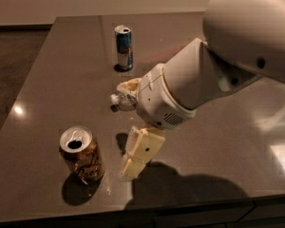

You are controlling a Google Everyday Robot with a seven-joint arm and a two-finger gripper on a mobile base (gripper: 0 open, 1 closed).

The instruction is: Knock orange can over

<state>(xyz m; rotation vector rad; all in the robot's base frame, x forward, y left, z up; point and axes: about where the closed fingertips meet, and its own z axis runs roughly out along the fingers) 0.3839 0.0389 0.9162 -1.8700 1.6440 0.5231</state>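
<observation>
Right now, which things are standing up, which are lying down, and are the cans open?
orange can: standing upright, top open.
blue can: standing upright, top looks open.
water bottle: lying on its side, mostly hidden behind the arm.
gripper: hanging just right of the orange can, apart from it.
</observation>
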